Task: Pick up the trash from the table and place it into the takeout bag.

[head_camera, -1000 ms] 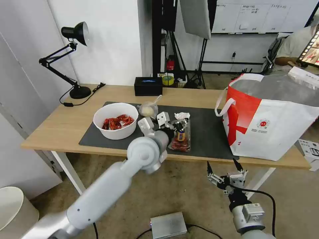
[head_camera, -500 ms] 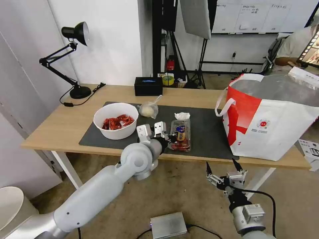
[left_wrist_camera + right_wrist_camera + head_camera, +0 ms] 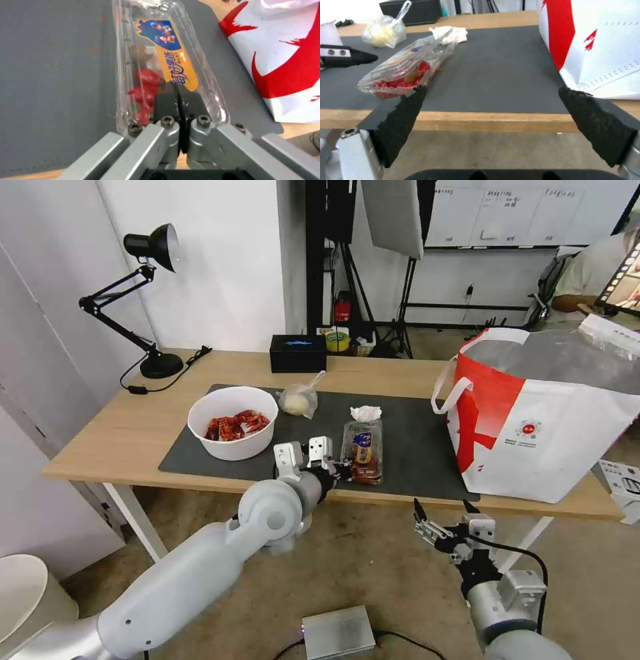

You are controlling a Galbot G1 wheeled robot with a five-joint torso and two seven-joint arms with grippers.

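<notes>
The left hand (image 3: 341,468) now sits lower and closer to the robot than a second ago, drawn back from over the clear plastic box (image 3: 362,451) to that box's near end at the tabletop (image 3: 107,437) edge. Its fingers, spread before, are pressed together. The right hand (image 3: 441,518) rides slightly higher below the tabletop edge, its wrist turned.

bowl (image 3: 233,422) left of box (image 3: 362,451), bag (image 3: 540,420) right
</notes>
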